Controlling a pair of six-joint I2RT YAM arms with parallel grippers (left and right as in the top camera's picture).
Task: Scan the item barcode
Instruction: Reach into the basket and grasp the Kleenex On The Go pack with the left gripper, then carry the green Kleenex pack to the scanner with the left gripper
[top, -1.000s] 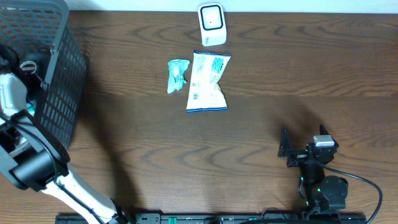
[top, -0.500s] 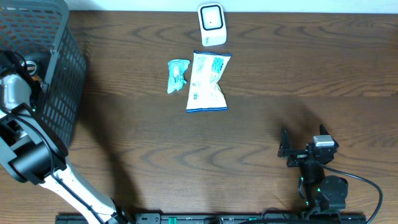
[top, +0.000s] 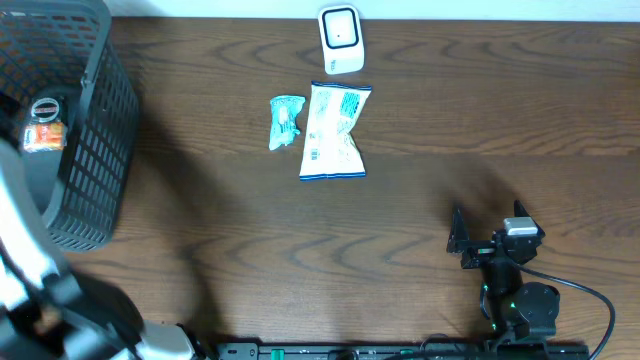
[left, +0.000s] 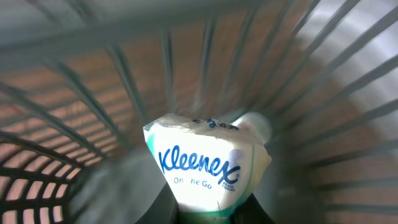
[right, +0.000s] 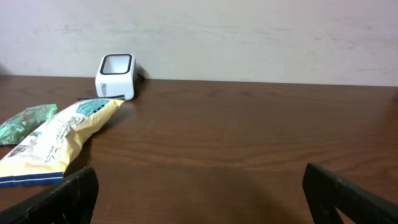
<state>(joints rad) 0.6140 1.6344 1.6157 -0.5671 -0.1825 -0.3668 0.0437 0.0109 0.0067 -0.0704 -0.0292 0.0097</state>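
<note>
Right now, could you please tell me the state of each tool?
Left tool: closed on the Kleenex pack.
Right tool: open, holding nothing.

Wood table (top: 450, 120), dark, grained, slight sheen. Matt grey plastic basket (top: 100, 130). Glossy film tissue pack (left: 205, 168). Crinkled shiny snack bag (top: 333, 132). Smooth white plastic scanner (top: 340, 40).

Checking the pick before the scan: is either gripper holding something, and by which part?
The left gripper is shut on the Kleenex tissue pack, pinching its lower end above the basket. The right gripper is open and empty.
</note>
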